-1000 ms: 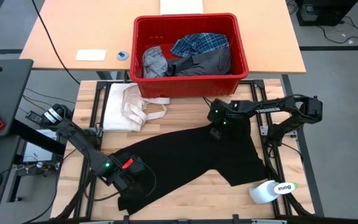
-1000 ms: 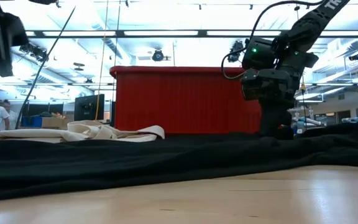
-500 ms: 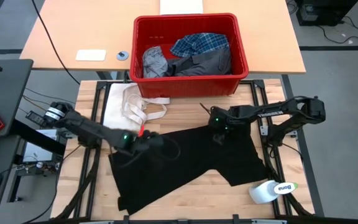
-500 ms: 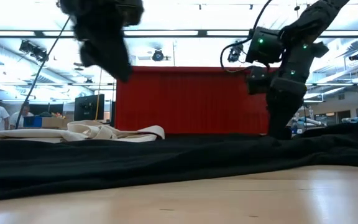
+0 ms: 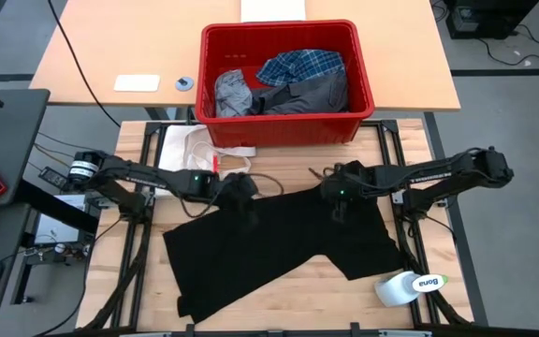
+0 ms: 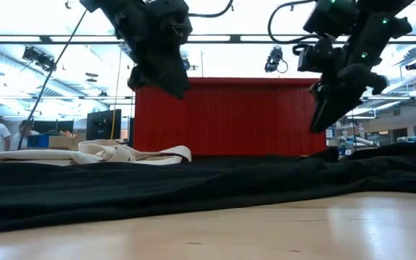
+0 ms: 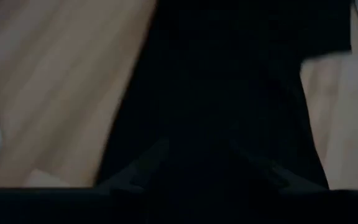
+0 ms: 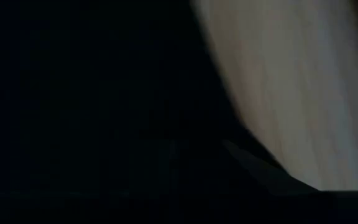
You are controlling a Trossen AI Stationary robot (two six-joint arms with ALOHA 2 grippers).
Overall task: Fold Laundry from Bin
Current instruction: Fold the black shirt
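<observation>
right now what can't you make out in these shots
- Left gripper, high view: its own dark body hides the finger gap.
- Right gripper, high view: blurred against black garment.
- Bin bottom: hidden under laundry.
- Both wrist views: blurred, partly dark cloth.

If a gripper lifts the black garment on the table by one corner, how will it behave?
The black garment lies flat with soft wrinkles, so it is probably floppy and would hang and stretch out. It spreads wide, so one corner would likely drag the rest across the wooden table. It probably will not roll or break.
</observation>
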